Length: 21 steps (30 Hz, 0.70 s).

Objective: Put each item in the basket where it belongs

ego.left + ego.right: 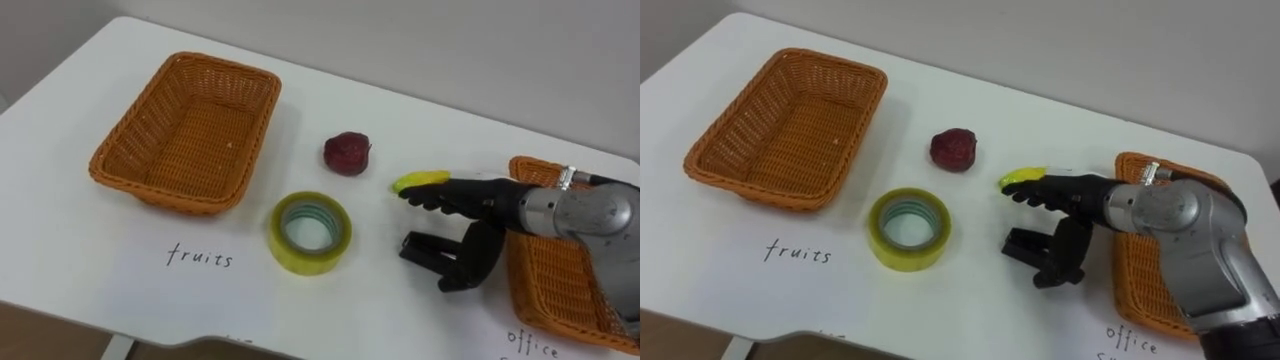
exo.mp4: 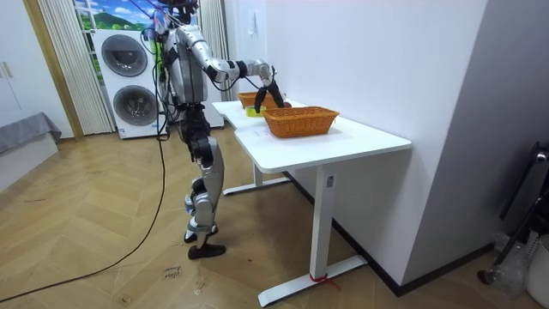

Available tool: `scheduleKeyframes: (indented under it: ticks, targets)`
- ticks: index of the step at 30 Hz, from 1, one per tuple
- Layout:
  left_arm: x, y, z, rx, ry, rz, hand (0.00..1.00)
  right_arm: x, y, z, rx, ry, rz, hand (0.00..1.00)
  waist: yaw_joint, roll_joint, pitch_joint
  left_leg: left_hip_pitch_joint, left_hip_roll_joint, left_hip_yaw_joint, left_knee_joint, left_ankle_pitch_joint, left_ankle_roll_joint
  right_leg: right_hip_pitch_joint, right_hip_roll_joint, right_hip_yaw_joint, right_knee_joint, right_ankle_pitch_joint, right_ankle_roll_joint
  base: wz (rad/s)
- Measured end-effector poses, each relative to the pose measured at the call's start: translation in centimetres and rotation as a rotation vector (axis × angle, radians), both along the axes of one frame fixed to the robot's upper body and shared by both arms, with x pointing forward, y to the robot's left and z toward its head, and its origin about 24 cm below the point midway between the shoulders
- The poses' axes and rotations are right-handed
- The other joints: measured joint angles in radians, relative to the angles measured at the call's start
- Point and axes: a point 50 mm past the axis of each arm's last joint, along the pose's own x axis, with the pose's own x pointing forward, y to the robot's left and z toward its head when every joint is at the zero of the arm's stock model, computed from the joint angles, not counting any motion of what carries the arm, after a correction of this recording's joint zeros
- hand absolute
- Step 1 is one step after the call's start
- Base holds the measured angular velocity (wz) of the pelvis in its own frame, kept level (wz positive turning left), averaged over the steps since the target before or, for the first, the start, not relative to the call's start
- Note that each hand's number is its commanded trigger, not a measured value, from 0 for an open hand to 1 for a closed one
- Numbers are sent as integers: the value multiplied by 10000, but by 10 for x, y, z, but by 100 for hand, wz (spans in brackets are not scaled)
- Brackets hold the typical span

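Note:
A dark red fruit (image 1: 347,153) lies at mid-table, with a roll of yellow tape (image 1: 310,232) nearer the front edge. My right hand (image 1: 470,197) reaches in from the right, open, its fingers stretched out level and pointing left. Just behind the fingertips lies a small yellow-green thing (image 1: 422,180), partly hidden. The hand's black thumb is spread below the fingers. The left wicker basket (image 1: 120,172) is empty. The right wicker basket (image 1: 545,290) is partly covered by my forearm.
A handwritten label lies on the white table (image 1: 80,260) before each basket. The table's front edge runs below the tape. In the room view I stand at the table's long front side, a wall along its far side, with my right hand (image 2: 262,75) over the tabletop.

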Motion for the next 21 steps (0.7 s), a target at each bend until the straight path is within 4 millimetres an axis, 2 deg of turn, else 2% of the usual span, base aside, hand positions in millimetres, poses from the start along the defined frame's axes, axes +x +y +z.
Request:
scheduleKeyframes:
  ticks: [11,21]
  targets:
    - [1,-1,0,49,48,-250,0,-1,3,-4,-418,191,234,0,10,89,61,-3,0,-3,1,2,-3,-3,6,15,-2,0,0,0]
    - [1,0,0,262,84,-271,0,1,-6,-9,-1275,-4,-280,0,19,174,73,16,0,5,24,2,-2,16,3,28,16,2,-3,0]
